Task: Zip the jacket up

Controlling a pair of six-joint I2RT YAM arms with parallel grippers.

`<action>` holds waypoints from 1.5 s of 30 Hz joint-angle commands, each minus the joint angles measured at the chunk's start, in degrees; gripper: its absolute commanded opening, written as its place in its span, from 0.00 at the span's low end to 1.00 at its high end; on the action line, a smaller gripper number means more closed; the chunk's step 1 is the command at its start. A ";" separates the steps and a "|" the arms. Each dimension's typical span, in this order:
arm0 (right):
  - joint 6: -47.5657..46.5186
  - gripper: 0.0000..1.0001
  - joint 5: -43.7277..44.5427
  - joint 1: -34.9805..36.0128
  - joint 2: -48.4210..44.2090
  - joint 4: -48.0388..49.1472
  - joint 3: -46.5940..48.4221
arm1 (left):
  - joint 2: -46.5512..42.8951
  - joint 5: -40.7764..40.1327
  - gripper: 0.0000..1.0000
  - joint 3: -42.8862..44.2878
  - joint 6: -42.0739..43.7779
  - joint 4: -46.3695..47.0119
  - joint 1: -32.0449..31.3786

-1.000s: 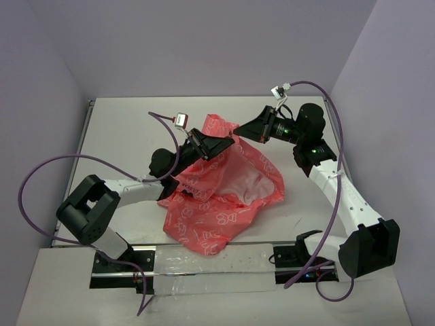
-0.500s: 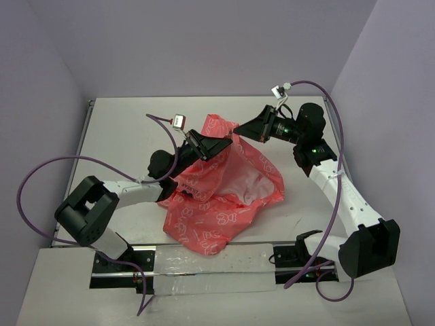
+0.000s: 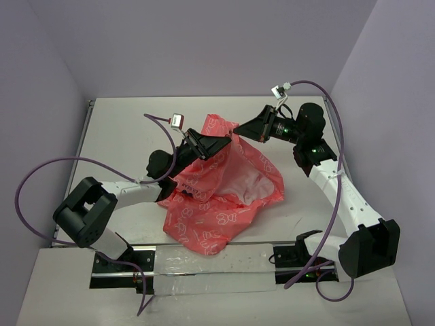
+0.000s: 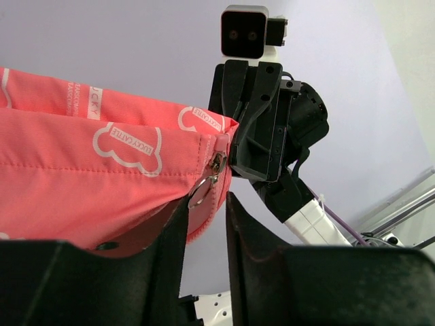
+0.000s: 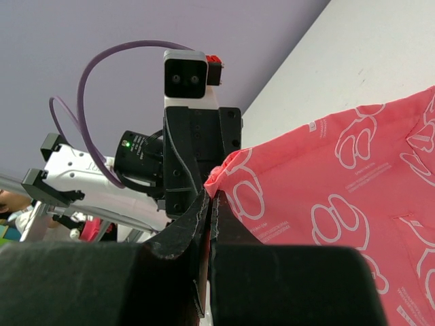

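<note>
Pale tabletop (image 3: pixel 122 129), walled in lilac. On its middle, between both arms: crumpled coral jacket (image 3: pixel 217 204), white lining showing, far edge lifted off the surface. Right tool (image 5: pixel 210 197) pressed together, pinching that raised corner from the far right and pulling the edge taut. Left tool (image 4: pixel 206 201) just left of it, slightly spread, tips either side of the zipper edge. Between those tips, apparently not yet squeezed: round metal pull (image 4: pixel 200 193), dangling from the slider (image 4: pixel 218 161) beside the right tool. Step in hand, likely: catching the pull while the other side anchors the fabric. Next: close squarely on the ring, then draw along the teeth under tension; otherwise slipping or bunching probable. Joining of both zipper halves at the slider: impossible to tell.
</note>
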 commanded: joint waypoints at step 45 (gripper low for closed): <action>-6.30 0.00 38.33 5.80 -0.40 21.12 5.72 | 8.69 -10.89 0.00 -6.96 -14.48 31.40 -6.88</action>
